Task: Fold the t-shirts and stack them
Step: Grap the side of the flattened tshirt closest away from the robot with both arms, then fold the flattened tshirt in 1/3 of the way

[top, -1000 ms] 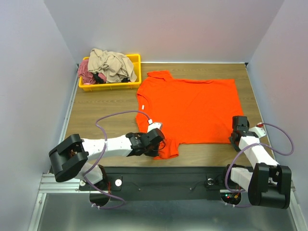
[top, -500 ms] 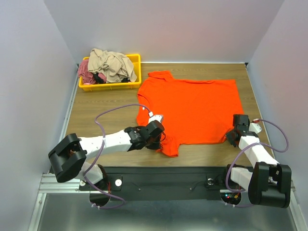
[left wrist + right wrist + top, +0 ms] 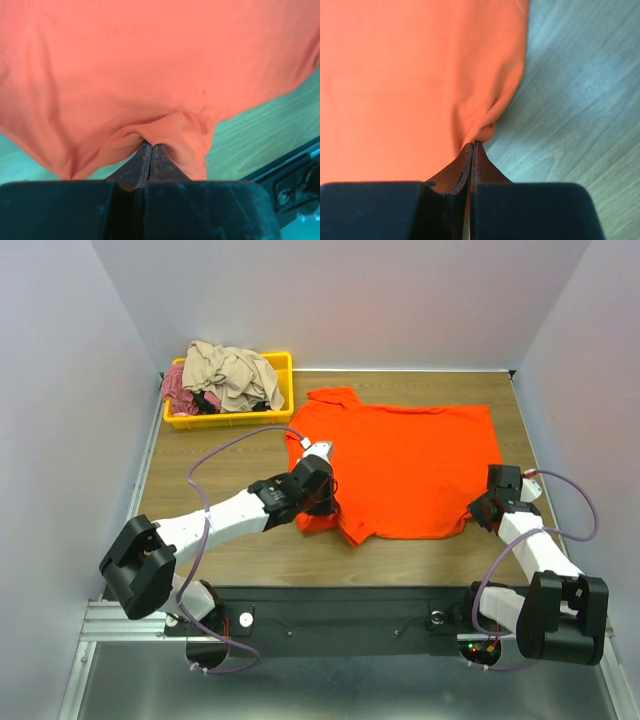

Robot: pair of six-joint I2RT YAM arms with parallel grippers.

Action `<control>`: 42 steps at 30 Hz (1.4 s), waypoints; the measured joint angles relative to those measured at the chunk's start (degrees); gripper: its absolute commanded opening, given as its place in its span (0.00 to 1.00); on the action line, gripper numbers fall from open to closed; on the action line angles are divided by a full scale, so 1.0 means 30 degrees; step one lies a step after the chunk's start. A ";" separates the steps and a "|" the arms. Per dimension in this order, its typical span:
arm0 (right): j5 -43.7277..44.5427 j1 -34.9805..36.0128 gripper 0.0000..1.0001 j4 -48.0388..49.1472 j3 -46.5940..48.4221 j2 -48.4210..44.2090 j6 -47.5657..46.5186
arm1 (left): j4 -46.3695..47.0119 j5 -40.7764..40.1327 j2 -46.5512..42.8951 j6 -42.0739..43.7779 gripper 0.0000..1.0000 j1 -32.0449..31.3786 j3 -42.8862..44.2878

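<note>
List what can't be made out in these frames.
- Top view: fingertips of left end effector and right end effector, hidden under their own wrists.
- Top view: shirt count in the yellow tray; the beige t-shirt covers most of the pink t-shirt.
- Wrist views: orange t-shirt outline, cut off by the frame edges.

Left arm (image 3: 220,521), right arm (image 3: 532,546) had white shells, black joints. Lilac cables (image 3: 191,482) ran off wrists. Left hand (image 3: 151,149), right hand (image 3: 472,146) were black, tapered.
</note>
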 measured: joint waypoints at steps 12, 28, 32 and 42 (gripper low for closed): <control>0.0437 0.0000 0.00 0.0029 0.2543 0.2353 -0.0787 | 0.1137 0.0386 0.2849 0.0444 0.00 0.2973 0.3024; 0.1370 0.0000 0.00 0.0087 0.6579 0.7264 -0.1311 | 0.1610 0.0918 0.7978 0.2164 0.00 0.5639 0.8670; 0.1617 0.0000 0.00 0.0204 0.7395 0.8196 -0.1683 | 0.1676 0.1654 0.9362 0.3359 0.00 0.6178 0.9981; 0.1727 0.0000 0.01 0.1093 0.7737 0.9457 -0.2594 | 0.1231 0.4065 1.3500 0.7293 0.22 0.7417 1.5125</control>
